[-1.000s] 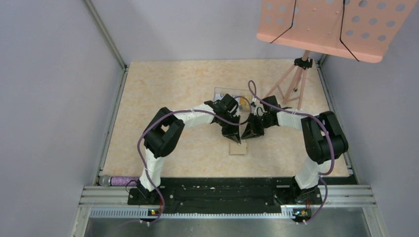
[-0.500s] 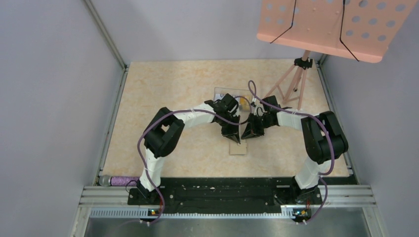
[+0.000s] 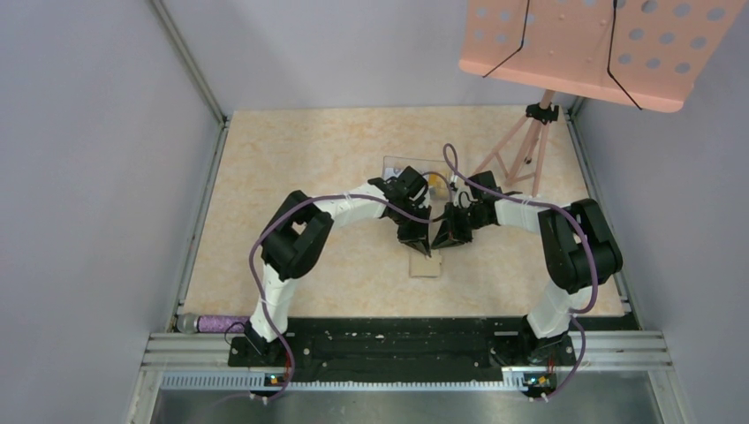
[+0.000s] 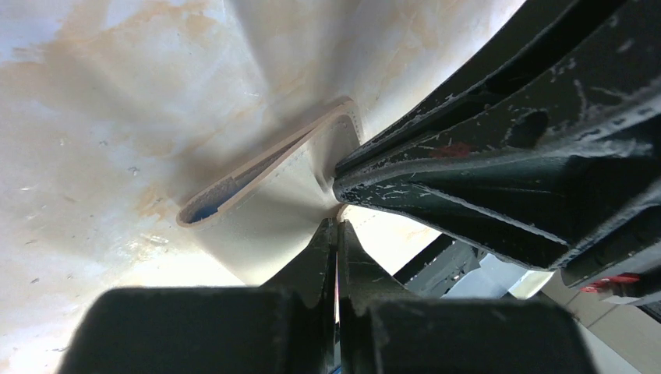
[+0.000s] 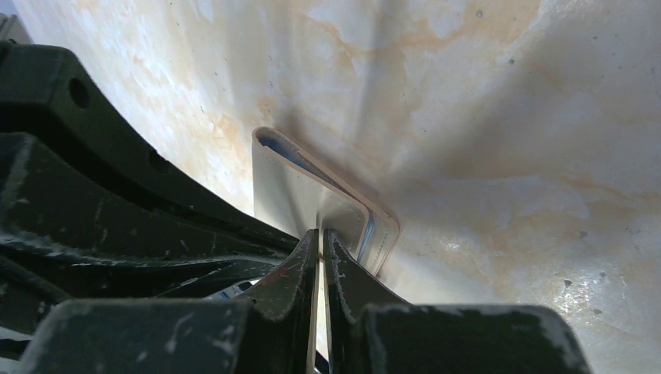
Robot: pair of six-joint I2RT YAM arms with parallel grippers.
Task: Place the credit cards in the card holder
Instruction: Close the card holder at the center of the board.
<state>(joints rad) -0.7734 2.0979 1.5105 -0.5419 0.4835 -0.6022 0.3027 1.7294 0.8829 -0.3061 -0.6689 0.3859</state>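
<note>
card holder (image 4: 265, 195): middle of table (image 3: 309, 159), in front of clear tray (image 3: 427, 267), pinched from both sides
left gripper (image 4: 337, 224): clenched on one tan flap
right gripper (image 5: 321, 234): clamped on the opposite flap
wrist views: pocket gapes, blue lining shows; top view shows the holder just below both grippers
vs a second ago: grips unchanged, left elbow nudged slightly

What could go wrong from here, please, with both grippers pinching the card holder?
The left gripper and right gripper each pinch only a thin edge of the card holder, so it could slip free. They sit very close together, so a small misjudged move might knock them together. The holder gapes only narrowly; uneven pulling could close it.
</note>
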